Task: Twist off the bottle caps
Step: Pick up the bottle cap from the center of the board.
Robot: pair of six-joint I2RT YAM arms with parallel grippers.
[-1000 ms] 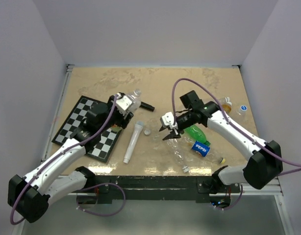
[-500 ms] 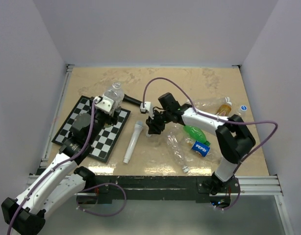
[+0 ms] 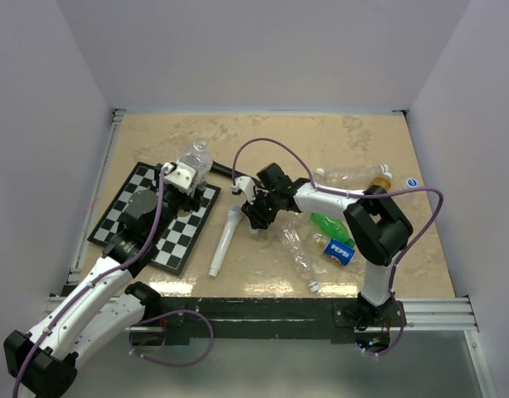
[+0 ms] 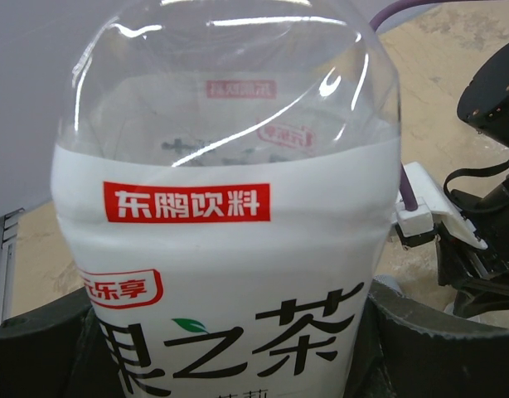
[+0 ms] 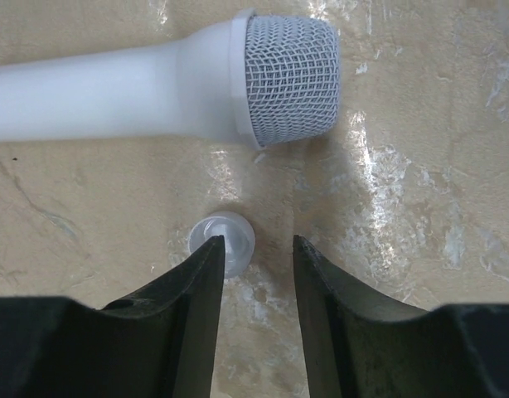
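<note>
Clear plastic bottle [image 4: 230, 207], white label reading 东鹏饮料 on a red band, sat clamped in your left gripper [image 3: 184, 176], left of the microphone [image 5: 155, 83]. Tan marbled table [image 3: 279, 141], pale walls [image 3: 263, 50]. Your right gripper [image 5: 254, 249], jaws apart and empty, had swung over to the microphone's mesh head, where the white cap [image 5: 224, 240] lay just beside it.

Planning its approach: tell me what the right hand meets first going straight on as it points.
Probably the white cap, off-centre beside one finger; otherwise the bare table. Depth unclear.
</note>
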